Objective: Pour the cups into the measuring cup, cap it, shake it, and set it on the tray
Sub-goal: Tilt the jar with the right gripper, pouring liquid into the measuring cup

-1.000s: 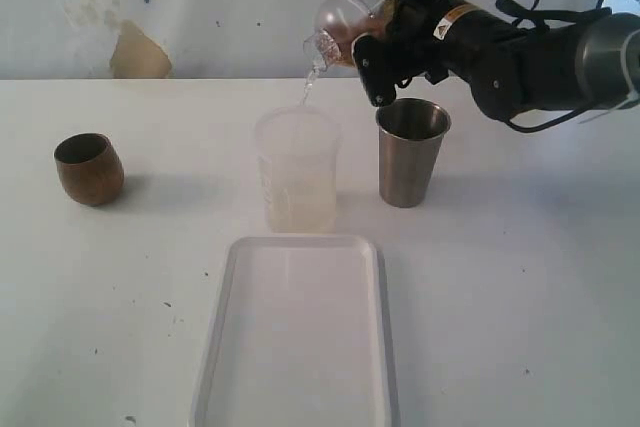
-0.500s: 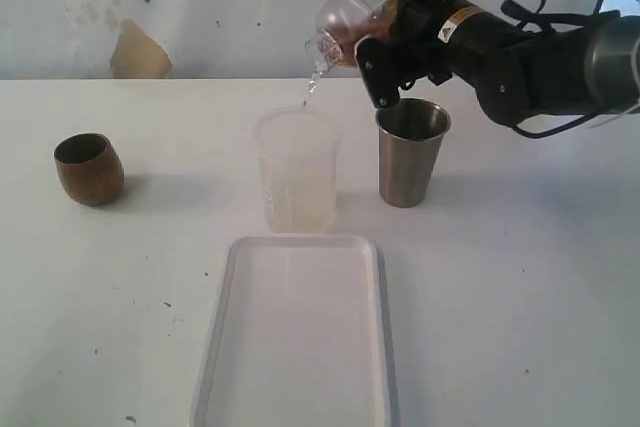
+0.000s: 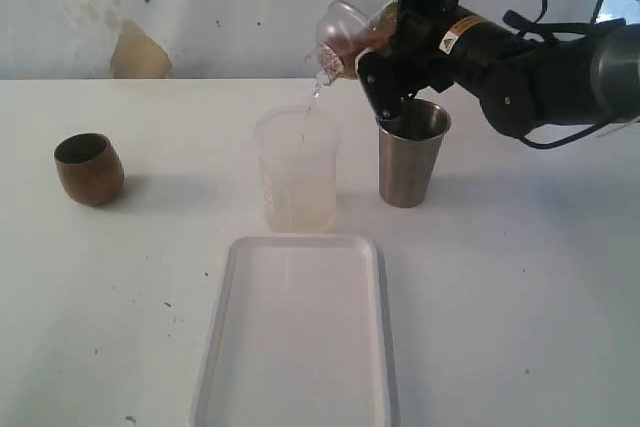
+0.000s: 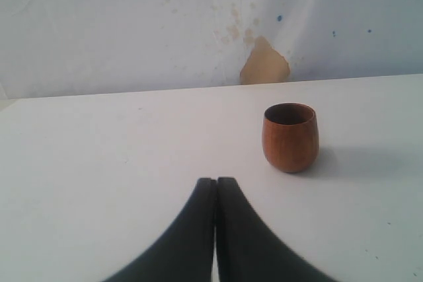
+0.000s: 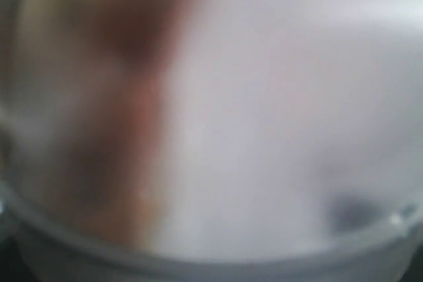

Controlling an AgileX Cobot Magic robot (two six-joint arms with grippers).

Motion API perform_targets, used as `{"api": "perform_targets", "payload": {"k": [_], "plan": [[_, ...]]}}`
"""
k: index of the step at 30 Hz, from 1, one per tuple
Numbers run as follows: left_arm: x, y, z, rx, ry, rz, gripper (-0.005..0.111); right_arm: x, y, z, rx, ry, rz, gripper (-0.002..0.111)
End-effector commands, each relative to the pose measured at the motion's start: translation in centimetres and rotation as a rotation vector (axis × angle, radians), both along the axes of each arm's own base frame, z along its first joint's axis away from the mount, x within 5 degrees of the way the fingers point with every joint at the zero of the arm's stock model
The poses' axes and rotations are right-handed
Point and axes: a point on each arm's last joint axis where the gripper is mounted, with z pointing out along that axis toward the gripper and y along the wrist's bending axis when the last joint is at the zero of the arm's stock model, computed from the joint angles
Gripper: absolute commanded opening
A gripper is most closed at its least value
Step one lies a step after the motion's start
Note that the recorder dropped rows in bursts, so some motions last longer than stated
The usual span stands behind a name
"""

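Clear plastic measuring cup [image 3: 340, 32], tipped high in my right fingers [image 3: 373, 69] clamped round it, trickles into the frosted beaker [image 3: 297, 172] beside the steel tumbler [image 3: 412, 152]; I'd hold the lip centred, tilt slowly; left fingers [image 4: 198, 229] pressed together.

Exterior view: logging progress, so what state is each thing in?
Clear plastic cylinder: tilted in right gripper, pouring.
Frosted translucent beaker: upright, catching the stream.
Brushed-steel tumbler: upright, not held.
Brown wooden cup: upright, not held.
White rectangular tray: nothing on it.
Left gripper: shut, empty.
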Motion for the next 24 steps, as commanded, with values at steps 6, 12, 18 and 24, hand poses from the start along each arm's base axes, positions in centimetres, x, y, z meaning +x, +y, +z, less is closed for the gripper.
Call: {"api": "perform_targets", "payload": {"k": [6, 12, 18, 24], "plan": [[0.00, -0.02, -0.07, -0.007, -0.011, -0.002, 0.001, -0.32, 0.34, 1.28, -0.059, -0.097, 0.019, 0.000], [0.00, -0.02, -0.07, -0.007, -0.011, -0.002, 0.001, -0.32, 0.34, 1.35, -0.057, -0.105, 0.019, 0.000], [0.00, -0.02, -0.07, -0.007, -0.011, -0.002, 0.001, -0.36, 0.44, 1.44, -0.067, -0.119, 0.030, 0.000], [0.00, -0.02, -0.07, -0.007, -0.011, -0.002, 0.001, -0.37, 0.45, 1.46, -0.073, -0.123, 0.031, 0.000]]}}
